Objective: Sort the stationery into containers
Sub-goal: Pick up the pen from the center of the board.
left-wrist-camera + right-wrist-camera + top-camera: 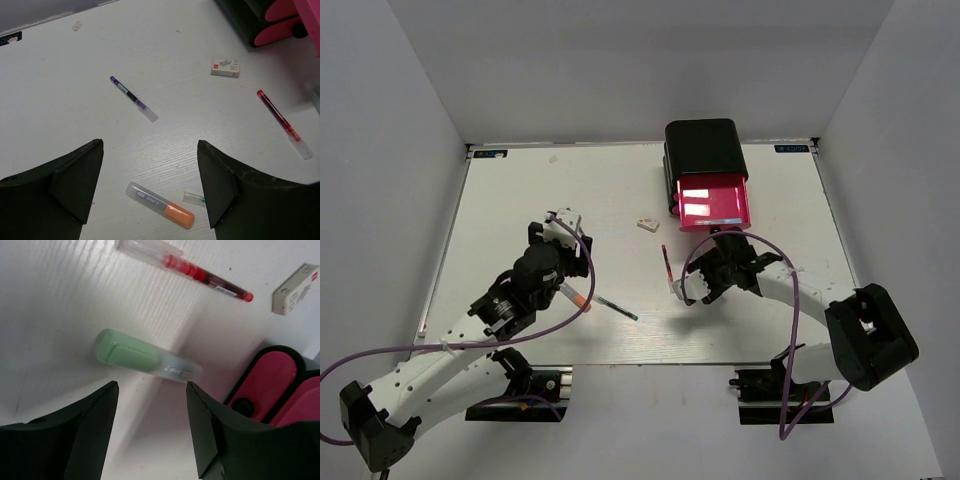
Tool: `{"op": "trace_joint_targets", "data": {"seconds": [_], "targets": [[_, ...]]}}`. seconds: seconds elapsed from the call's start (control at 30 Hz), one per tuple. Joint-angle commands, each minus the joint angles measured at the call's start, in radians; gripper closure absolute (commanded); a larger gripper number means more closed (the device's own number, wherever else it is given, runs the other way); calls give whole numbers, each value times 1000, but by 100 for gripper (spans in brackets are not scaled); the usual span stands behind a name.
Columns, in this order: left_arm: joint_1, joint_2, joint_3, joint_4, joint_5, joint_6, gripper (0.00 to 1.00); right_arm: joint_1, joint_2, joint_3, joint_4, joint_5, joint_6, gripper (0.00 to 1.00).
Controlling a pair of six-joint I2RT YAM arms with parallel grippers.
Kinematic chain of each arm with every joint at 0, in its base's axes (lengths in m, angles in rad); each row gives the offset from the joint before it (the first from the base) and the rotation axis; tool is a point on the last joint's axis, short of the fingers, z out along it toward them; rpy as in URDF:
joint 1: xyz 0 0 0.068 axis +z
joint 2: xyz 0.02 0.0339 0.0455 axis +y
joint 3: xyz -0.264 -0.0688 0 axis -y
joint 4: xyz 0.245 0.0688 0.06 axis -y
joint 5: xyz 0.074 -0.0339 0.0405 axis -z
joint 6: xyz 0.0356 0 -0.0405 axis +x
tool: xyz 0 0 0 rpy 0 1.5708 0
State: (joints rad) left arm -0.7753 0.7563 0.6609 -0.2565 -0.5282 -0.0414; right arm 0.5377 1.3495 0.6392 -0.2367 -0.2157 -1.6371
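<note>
Left claw is wide open, right claw only part open: the right claw (pixel 151 390) hangs over the green marker (pixel 140 357) just in front of the drawer case (pixel 700 150), likely to grab it, and the left claw (pixel 150 150) hangs farther from that case.

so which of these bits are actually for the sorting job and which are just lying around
For the job: red pen, green marker, orange-capped pen, purple pen, teal pen, white block, pink drawers.
Lying about: clear scrap, blue label.
</note>
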Motion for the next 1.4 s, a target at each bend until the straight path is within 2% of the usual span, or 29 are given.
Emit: {"op": "trace_joint_targets", "data": {"seconds": [0.0, 0.43, 0.6, 0.87, 1.1, 1.37], "targets": [[2, 0, -7, -3, 3, 6, 15, 24, 14, -10, 85, 36, -61, 37], [2, 28, -7, -3, -15, 6, 15, 71, 134, 76, -25, 10, -254, 35], [2, 28, -7, -3, -15, 6, 15, 85, 183, 126, -148, -11, -367, 33], [2, 18, -7, -3, -35, 6, 15, 102, 260, 158, -223, -50, -371, 34], [2, 18, -7, -3, -35, 6, 15, 114, 304, 157, -237, -65, -287, 47], [2, 18, -7, -3, -35, 6, 15, 122, 327, 148, -286, -123, -167, 68]]}}
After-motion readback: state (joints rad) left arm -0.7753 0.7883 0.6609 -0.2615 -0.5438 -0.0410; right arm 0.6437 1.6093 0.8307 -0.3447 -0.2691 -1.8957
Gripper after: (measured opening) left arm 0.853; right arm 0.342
